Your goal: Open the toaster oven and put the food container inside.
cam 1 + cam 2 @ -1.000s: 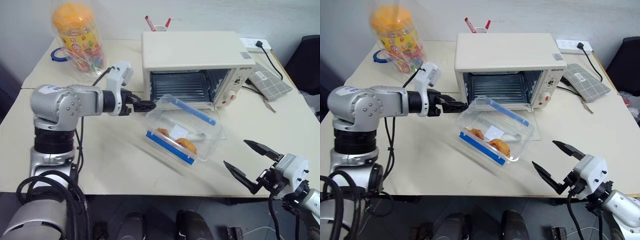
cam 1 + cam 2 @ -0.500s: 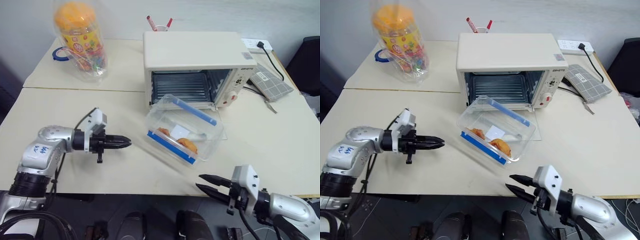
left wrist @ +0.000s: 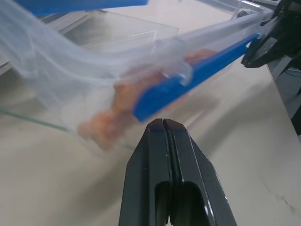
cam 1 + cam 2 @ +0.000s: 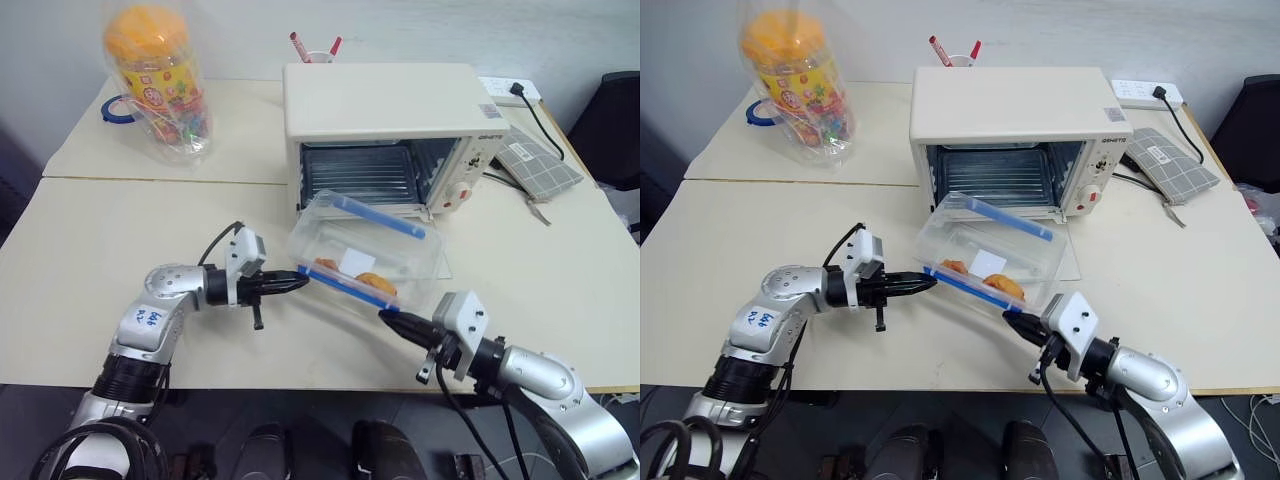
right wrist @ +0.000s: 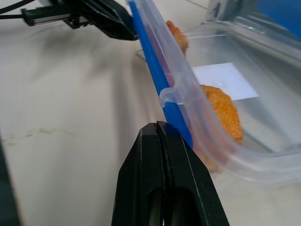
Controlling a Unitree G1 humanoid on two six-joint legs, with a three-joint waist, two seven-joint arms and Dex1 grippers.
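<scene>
The toaster oven (image 4: 392, 128) stands at the back of the table with its cavity open and the wire rack showing. Its glass door lies flat in front. The food container (image 4: 368, 254), clear with blue clip bars and orange-brown pieces inside, sits tilted over that door just before the opening. My left gripper (image 4: 298, 282) is shut and empty, its tip at the left end of the container's near blue bar (image 3: 197, 80). My right gripper (image 4: 386, 317) is also shut and empty, its tip (image 5: 157, 126) just below the right end of that bar.
A tall jar with an orange lid (image 4: 158, 80) in a plastic bag stands at the back left beside a blue ring (image 4: 113, 108). A cup of pens (image 4: 318, 50) is behind the oven. A grey pouch (image 4: 538, 162) and a power strip (image 4: 510, 90) lie at the right.
The right gripper went from open to shut and both closed in on the container's near side, the left dropping low to the table. The container now sits less askew, nearer the oven.
</scene>
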